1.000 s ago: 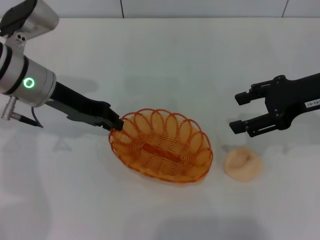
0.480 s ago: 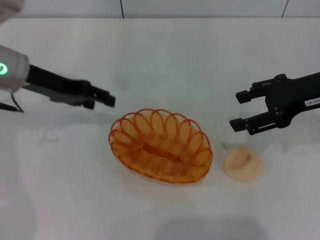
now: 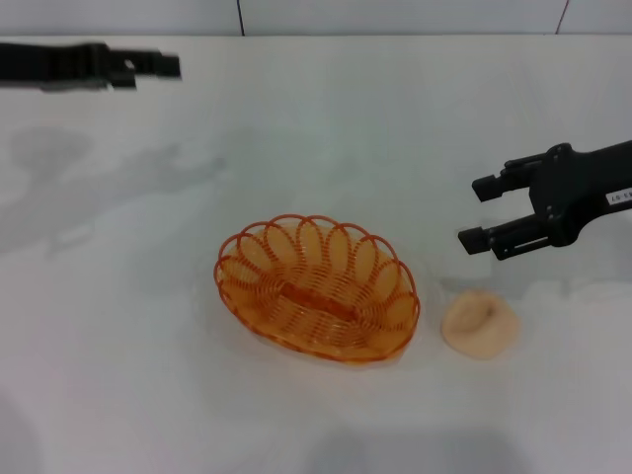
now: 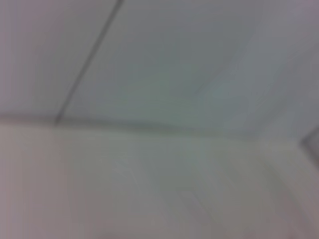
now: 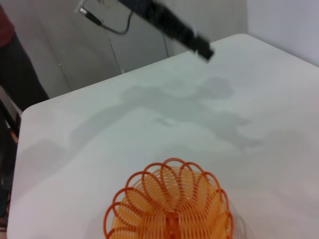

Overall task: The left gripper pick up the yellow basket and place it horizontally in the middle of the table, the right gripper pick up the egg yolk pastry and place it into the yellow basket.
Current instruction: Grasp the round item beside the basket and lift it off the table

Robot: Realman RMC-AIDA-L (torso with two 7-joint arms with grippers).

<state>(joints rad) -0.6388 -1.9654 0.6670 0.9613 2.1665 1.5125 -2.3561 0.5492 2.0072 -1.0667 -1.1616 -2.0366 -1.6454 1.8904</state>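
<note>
The yellow basket [image 3: 316, 287] lies lengthwise in the middle of the white table [image 3: 326, 128], and nothing is in it. It also shows in the right wrist view [image 5: 169, 205]. The egg yolk pastry [image 3: 480, 324] sits on the table just right of the basket, apart from it. My right gripper [image 3: 474, 212] is open and empty, hovering above and slightly behind the pastry. My left gripper [image 3: 158, 66] is raised far off at the back left, well away from the basket. It also shows in the right wrist view [image 5: 199, 47]. The left wrist view shows only wall and table edge.
The table's far edge meets a pale wall [image 3: 395, 15]. In the right wrist view a person in dark red [image 5: 6, 30] stands beyond the table's far left corner, and a cable [image 5: 119, 30] hangs from the left arm.
My left gripper let go of the basket's left rim and moved up and away to the back left. The basket stays where it was. My right gripper barely moved.
</note>
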